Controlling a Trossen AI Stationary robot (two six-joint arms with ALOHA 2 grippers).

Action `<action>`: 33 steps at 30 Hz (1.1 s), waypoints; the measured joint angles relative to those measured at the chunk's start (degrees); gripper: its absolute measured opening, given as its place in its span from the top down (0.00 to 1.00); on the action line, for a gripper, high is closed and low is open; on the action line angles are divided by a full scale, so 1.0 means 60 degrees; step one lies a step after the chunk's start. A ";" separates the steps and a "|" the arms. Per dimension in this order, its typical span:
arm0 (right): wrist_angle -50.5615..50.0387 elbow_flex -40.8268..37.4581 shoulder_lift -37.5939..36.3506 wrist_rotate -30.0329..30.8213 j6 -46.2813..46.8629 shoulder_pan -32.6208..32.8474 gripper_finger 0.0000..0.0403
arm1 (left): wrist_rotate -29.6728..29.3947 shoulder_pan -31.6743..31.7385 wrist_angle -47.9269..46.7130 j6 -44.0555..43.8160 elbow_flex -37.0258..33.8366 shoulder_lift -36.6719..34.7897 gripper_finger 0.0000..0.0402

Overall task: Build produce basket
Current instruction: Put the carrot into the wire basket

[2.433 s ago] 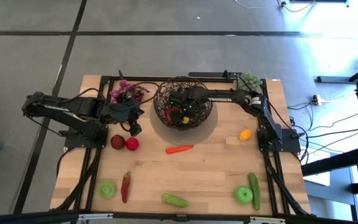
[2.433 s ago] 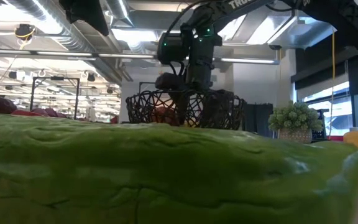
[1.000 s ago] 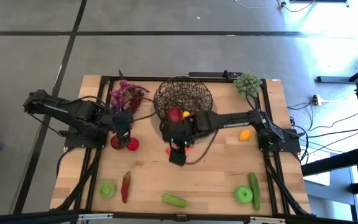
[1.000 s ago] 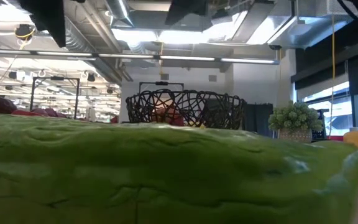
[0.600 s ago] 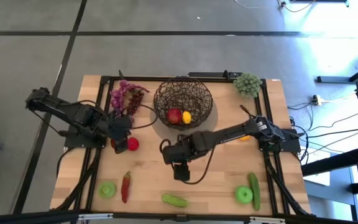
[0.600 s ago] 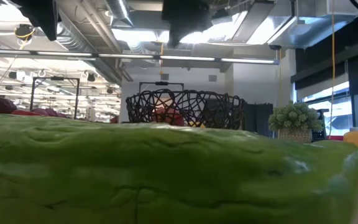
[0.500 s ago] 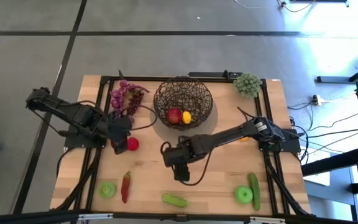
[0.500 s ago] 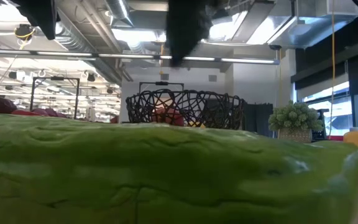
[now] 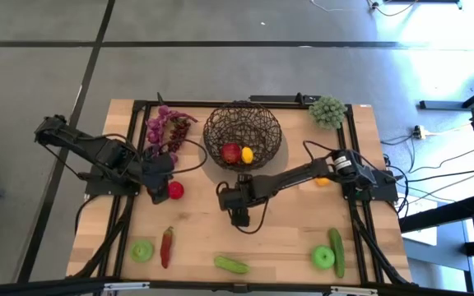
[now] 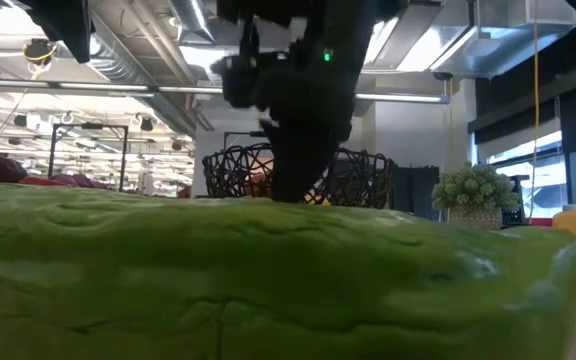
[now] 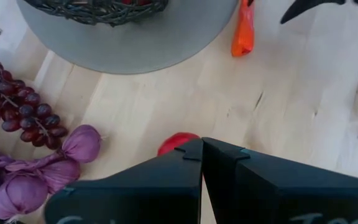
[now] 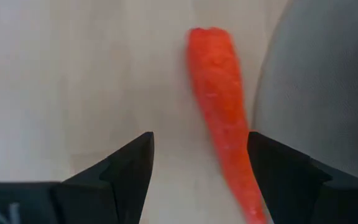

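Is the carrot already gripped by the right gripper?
No: the right gripper is open, with the carrot lying on the table between its fingers, untouched.

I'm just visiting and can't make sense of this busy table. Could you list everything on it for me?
Woven wire basket: one, dark brown, far middle, on a round grey mat.
Red apple and yellow lemon: one each, inside the basket.
Purple grapes: one bunch, far left.
Pale green bumpy cluster: one, far right corner.
Red apple: one plainly seen, left of middle.
Orange carrot: one, beside the mat.
Yellow-orange fruit: one, right side, partly hidden.
Red chilli: one, near left.
Green apples: two, near left and near right.
Green cucumbers: two, near edge.
Left gripper: shut, by the red apple.
Right gripper: open over the carrot.
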 joint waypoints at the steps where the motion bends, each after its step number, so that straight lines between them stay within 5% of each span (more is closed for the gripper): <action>1: 0.0066 -0.0116 0.0000 0.0010 -0.0017 -0.0065 0.37 | -0.0040 0.0000 0.0000 -0.0005 0.0000 0.0000 1.00; 9: 0.0573 -0.0826 0.0000 -0.0046 -0.0713 -0.0454 0.37 | -0.0277 0.0011 -0.0004 -0.0189 0.0000 0.0000 1.00; 18: 0.1219 -0.1334 -0.0084 -0.1401 -0.0896 -0.0709 0.40 | -0.0291 0.0011 -0.0004 -0.0224 0.0000 0.0000 1.00; 33: 0.1355 -0.1372 -0.0049 -0.1789 -0.0940 -0.0657 0.88 | -0.0292 0.0011 -0.0007 -0.0224 0.0000 0.0000 1.00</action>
